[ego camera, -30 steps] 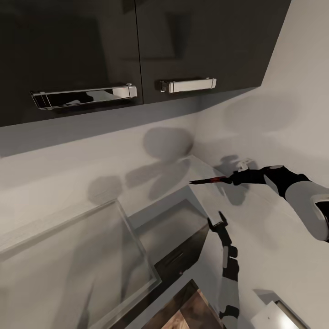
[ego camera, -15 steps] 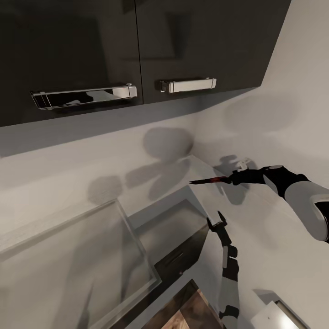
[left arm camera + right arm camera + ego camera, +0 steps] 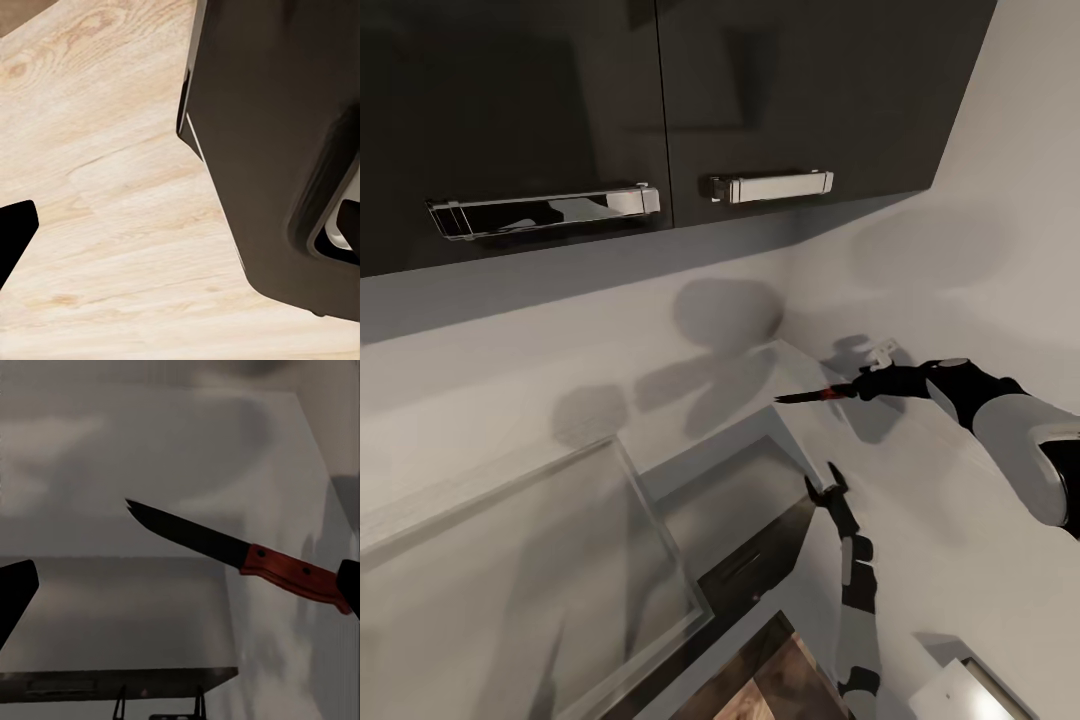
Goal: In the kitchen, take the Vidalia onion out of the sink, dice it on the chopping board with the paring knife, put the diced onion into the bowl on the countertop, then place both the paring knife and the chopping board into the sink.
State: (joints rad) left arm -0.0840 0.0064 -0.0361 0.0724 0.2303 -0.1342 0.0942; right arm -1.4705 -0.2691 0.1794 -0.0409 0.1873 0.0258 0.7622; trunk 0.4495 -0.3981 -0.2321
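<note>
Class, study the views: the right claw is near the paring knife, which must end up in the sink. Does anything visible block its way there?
The right claw is empty; the paring knife lies on bare countertop. No sink is visible, so the path cannot be judged.

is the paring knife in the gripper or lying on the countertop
Lying on the countertop: the right gripper is open near the paring knife's red handle, not holding it.

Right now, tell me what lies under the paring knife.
The paring knife, not held by the right gripper, rests on the countertop. Past the grey countertop's edge is a dark cabinet front. The blade covers a thin strip of countertop.
</note>
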